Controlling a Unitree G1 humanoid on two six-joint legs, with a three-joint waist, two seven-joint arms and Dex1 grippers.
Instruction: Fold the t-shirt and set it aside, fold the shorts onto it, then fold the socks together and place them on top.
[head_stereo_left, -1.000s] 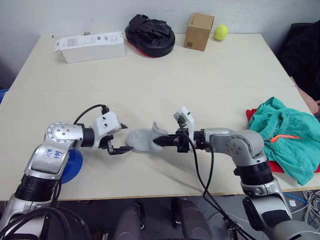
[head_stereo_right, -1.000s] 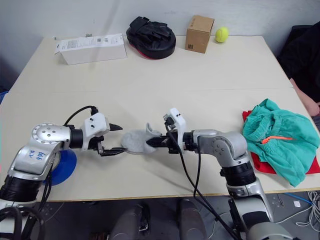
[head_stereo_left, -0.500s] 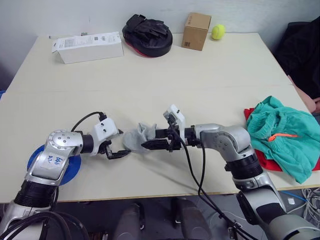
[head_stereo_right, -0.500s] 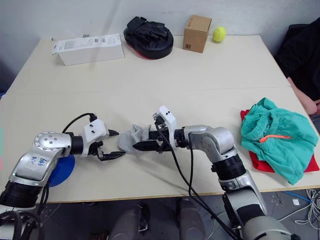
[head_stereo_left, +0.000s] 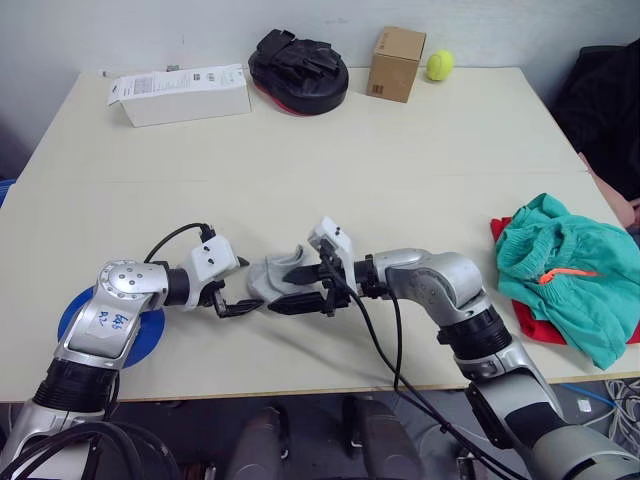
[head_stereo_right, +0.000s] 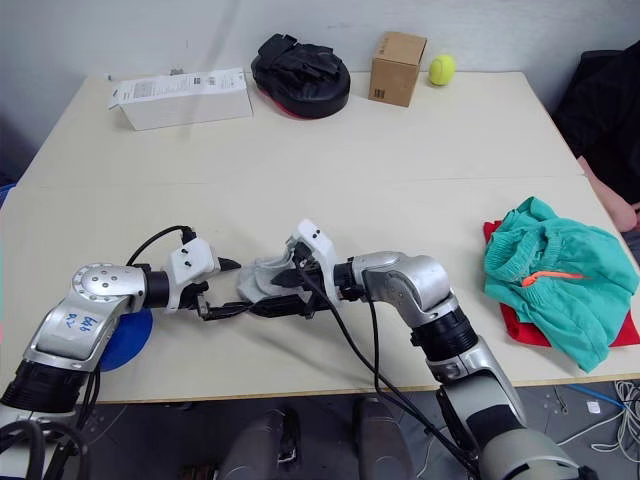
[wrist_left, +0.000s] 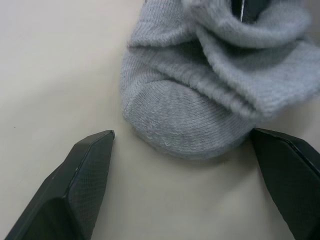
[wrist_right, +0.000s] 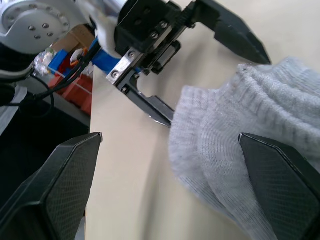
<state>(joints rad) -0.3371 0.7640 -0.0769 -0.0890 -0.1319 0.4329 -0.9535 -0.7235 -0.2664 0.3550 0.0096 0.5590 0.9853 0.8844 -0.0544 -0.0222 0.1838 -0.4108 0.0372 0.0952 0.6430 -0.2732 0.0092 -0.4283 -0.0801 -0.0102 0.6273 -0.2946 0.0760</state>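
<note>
Near edge: we see small grey knit socks (head_stereo_left: 275, 279) bunched on table (head_stereo_left: 330, 160) | left gripper (head_stereo_left: 238, 291) open, empty, straddling toe | right gripper (head_stereo_left: 292, 285) spread wide around cuffs, not clamped | risk: closing now pinches one layer, pair separates | far right: teal shorts (head_stereo_left: 560, 275) over red t-shirt (head_stereo_left: 545, 332).

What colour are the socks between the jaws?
Light heathered grey knit socks; clearest in the left wrist view.

A cream rectangular table (head_stereo_left: 400, 150) holds a white carton (head_stereo_left: 180, 93), black padded mitt (head_stereo_left: 298, 68), brown cardboard box (head_stereo_left: 396, 63), yellow tennis ball (head_stereo_left: 438, 65), grey knit socks (head_stereo_left: 272, 279), and teal-green shorts (head_stereo_left: 562, 275) atop a red t-shirt (head_stereo_left: 532, 322).
</note>
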